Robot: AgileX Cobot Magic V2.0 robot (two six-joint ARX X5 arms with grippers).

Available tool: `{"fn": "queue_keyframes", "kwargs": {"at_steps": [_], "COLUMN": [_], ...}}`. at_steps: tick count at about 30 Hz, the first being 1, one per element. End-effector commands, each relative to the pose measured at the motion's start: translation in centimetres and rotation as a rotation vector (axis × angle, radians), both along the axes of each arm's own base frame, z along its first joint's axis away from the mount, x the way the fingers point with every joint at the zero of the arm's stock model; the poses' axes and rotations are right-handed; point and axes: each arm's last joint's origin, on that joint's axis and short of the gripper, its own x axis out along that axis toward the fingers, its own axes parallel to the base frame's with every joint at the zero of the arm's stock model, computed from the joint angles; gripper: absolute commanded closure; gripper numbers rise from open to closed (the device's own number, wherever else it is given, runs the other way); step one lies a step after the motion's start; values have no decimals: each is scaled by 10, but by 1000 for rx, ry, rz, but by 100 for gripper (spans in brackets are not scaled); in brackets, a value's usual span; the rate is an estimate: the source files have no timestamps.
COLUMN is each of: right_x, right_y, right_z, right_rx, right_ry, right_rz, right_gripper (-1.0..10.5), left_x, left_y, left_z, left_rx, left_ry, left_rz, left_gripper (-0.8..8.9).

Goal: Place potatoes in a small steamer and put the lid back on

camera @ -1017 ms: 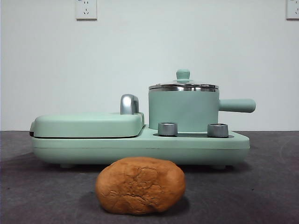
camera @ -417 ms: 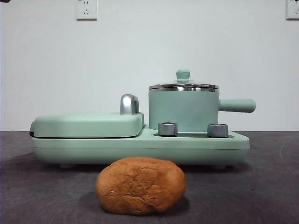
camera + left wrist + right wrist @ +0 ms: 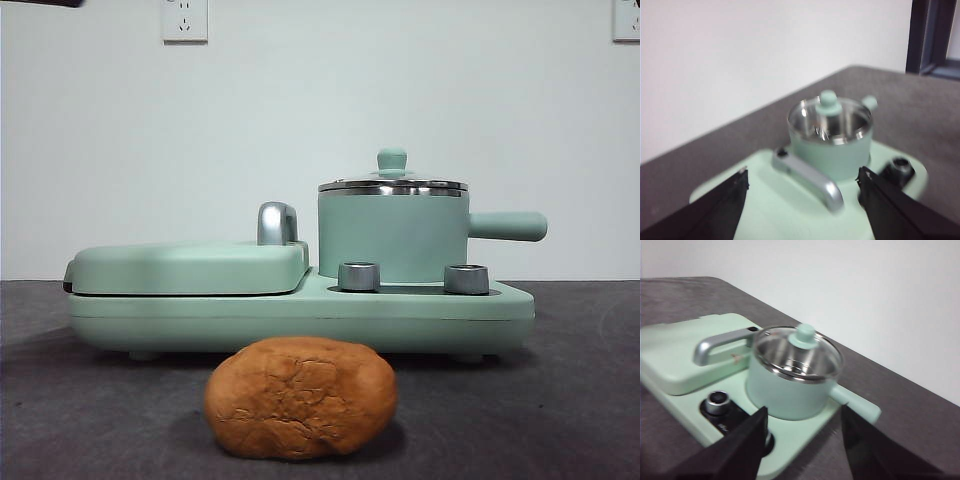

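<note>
In the front view the potato [image 3: 301,398] lies on the dark grey desk [image 3: 560,400] at the lower centre of the frame, orange-brown with a cracked skin, resting just in front of the mint-green cooker base [image 3: 300,318] and apart from it. The small steamer [image 3: 393,238] stands on the right half of that base, right of centre in the frame, its straight green handle [image 3: 508,226] pointing toward the right edge. The lid [image 3: 392,181] sits on the steamer's steel rim, its small green knob upright on top. Two steel dials [image 3: 359,276] stand on the base in front of the steamer, and the flat hinged grill plate [image 3: 188,268] with its curved steel handle [image 3: 277,223] fills the left half of the base. A thin dark tip shows at the upper left corner of the front view; which arm it belongs to cannot be told. In the left wrist view the left end effector [image 3: 802,182] hangs above the cooker with its two black jaws spread wide and nothing between them; the lidded steamer [image 3: 830,137] lies at the centre of that picture, somewhat blurred. In the right wrist view the right end effector [image 3: 803,415] is likewise released, jaws apart and holding nothing, with the steamer [image 3: 790,380] and its lid [image 3: 799,352] above them in the frame.
</note>
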Motion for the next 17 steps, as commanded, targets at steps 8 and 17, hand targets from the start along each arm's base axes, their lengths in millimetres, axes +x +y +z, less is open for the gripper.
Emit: {"fn": "queue_keyframes", "kwargs": {"at_steps": [8,17], "right_x": [0,0], "right_y": [0,-1], "right_z": [5,5], "right_rx": [54,53], "right_ry": [16,15], "right_rz": [-30,-36], "right_gripper": [714,714], "left_x": [59,126], "left_y": [-55,-120], "left_z": [3,-6], "left_rx": [-45,4], "left_ry": [1,101], "left_rz": [-11,-101], "left_gripper": [475,474]}}
